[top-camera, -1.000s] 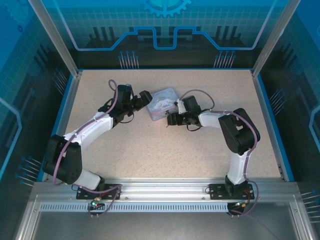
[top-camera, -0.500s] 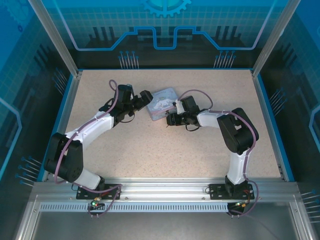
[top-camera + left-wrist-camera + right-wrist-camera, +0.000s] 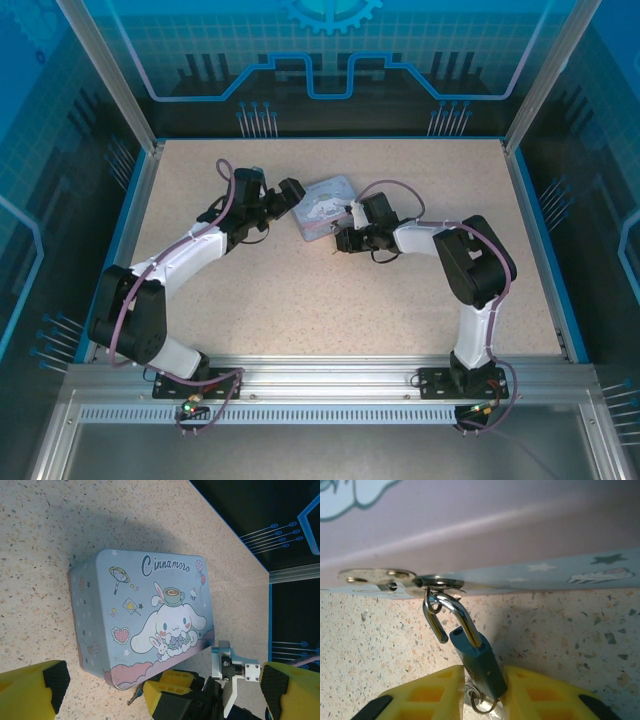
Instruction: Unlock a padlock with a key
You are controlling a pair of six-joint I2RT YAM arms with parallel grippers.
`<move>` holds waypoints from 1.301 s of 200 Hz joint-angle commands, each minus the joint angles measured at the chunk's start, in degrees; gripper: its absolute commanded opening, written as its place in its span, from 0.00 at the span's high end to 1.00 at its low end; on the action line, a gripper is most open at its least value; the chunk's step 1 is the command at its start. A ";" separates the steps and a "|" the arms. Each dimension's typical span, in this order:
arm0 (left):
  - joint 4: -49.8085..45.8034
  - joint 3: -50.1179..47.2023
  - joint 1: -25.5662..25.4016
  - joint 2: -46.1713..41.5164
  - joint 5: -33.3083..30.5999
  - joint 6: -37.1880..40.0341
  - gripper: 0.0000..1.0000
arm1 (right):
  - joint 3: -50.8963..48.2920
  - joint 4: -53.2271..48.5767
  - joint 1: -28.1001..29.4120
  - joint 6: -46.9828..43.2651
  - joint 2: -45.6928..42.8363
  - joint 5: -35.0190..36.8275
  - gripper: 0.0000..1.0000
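Note:
In the right wrist view the small blue-grey padlock (image 3: 477, 662) hangs by its silver shackle (image 3: 456, 614) from the hasp (image 3: 437, 583) of the pale blue cartoon tin (image 3: 150, 615). One shackle leg is out of the body, so the lock stands open. My right gripper (image 3: 482, 695) is shut on the padlock body, a yellow finger (image 3: 427, 695) on each side. The key (image 3: 472, 698) and its wire ring show at the lock's bottom end, mostly hidden. In the left wrist view the key (image 3: 134, 698) pokes out as a dark sliver under the tin's corner. My left gripper (image 3: 165, 680) stands wide open, facing the tin's lid.
From above, the tin (image 3: 325, 205) lies mid-table between my left gripper (image 3: 288, 193) and my right gripper (image 3: 338, 240). Speckled tabletop (image 3: 330, 300) lies bare in front. Blue walls and metal posts ring the table.
The right gripper's fingers have drawn in against the padlock body. The left arm and the tin have not moved.

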 commanded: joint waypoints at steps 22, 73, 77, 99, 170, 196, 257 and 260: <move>1.28 -0.58 0.81 0.15 1.63 -0.30 0.01 | 0.95 -1.46 0.61 -0.31 0.40 -0.23 0.80; 1.27 -0.92 0.91 -0.42 1.62 0.18 0.01 | 0.55 -2.54 0.26 0.17 -1.69 -0.95 0.91; 1.19 -0.93 0.93 -0.44 1.64 0.29 0.01 | 0.50 -2.59 0.22 0.22 -1.90 -0.95 0.91; 0.53 -1.11 0.94 -1.10 1.36 0.92 0.01 | 0.03 -2.81 0.08 0.83 -2.95 -1.48 0.93; -4.93 -2.67 0.90 -5.05 -3.11 4.51 0.01 | -1.90 -4.17 0.13 2.74 -6.15 -2.70 0.96; -6.58 -3.36 0.90 -6.51 -4.05 4.89 0.01 | -3.21 -4.61 0.19 2.84 -6.83 -2.93 0.98; -8.96 -3.95 -0.56 -8.75 -4.15 5.81 0.01 | -8.11 -4.97 0.16 4.95 -9.75 -2.84 0.99; -9.22 -3.85 -0.75 -8.74 -4.18 5.92 0.01 | -8.35 -5.09 0.18 5.14 -9.90 -2.77 0.99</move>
